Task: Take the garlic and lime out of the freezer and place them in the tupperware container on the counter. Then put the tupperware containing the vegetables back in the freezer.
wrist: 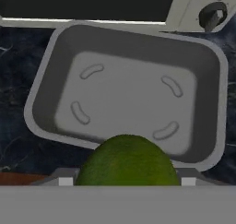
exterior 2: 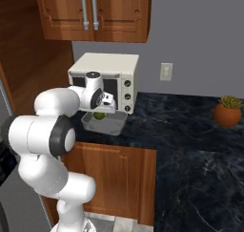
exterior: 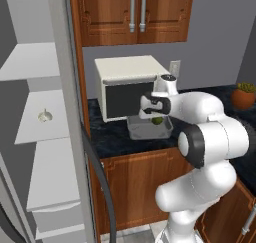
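My gripper [wrist: 126,174] is shut on the dark-green lime [wrist: 125,161] and hangs just above the near rim of the tupperware container [wrist: 46,103]. The grey tub is empty and sits on the black counter [exterior: 115,137] in front of the cream oven. From the base views the lime [exterior: 157,120] [exterior 2: 99,115] shows under the hand, over the container [exterior: 137,132] [exterior 2: 118,123]. The freezer [exterior: 60,112] stands open at the left. On one of its pale shelves lies the off-white garlic [exterior: 45,116].
A cream oven [exterior: 125,74] [exterior 2: 107,64] stands right behind the tub. A potted plant [exterior: 244,96] [exterior 2: 227,111] sits far right on the counter. Wooden wall cabinets [exterior 2: 95,11] hang above. The freezer door's edge and dark handle [exterior: 102,187] lie between shelves and counter.
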Motion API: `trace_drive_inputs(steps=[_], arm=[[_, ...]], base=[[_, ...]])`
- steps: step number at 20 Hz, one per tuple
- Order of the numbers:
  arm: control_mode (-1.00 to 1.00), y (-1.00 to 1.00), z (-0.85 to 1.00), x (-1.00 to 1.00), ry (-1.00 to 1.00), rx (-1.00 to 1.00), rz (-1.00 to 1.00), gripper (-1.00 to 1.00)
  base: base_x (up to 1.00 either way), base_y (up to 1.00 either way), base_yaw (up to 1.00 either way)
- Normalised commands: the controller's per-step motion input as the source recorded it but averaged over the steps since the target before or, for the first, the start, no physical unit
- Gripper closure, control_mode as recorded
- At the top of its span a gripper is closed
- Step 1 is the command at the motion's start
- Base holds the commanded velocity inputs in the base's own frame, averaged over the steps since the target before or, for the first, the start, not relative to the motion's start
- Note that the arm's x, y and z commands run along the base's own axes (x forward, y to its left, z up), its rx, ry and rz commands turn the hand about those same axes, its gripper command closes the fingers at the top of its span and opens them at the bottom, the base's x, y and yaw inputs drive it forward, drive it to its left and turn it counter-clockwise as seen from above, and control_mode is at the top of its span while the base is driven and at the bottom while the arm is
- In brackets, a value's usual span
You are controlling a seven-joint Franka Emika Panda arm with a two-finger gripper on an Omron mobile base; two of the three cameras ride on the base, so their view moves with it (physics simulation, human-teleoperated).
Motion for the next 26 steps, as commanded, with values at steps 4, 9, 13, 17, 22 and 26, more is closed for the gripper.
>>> trace_drive_inputs(steps=[4,9,13,17,22,26], arm=[[-1.0,0.0,-0.32,0.38,0.05,0.0,0.0,1.0],[-1.0,0.0,-0.31,0.33,0.02,0.0,0.0,1.0],[-1.0,0.0,-0.36,0.34,0.01,0.0,0.0,1.0],[-1.0,0.0,-0.32,0.36,0.01,0.0,0.0,1.0],[-1.0,0.0,-0.18,0.24,0.03,0.0,0.0,1.0],[-1.0,0.0,-0.01,0.04,0.0,0.0,0.0,1.0]], base=[[0.0,0.0,0.0],[0.0,0.0,0.0],[0.0,0.0,0.0],[0.0,0.0,0.0],[0.0,0.0,0.0],[0.0,0.0,0.0]])
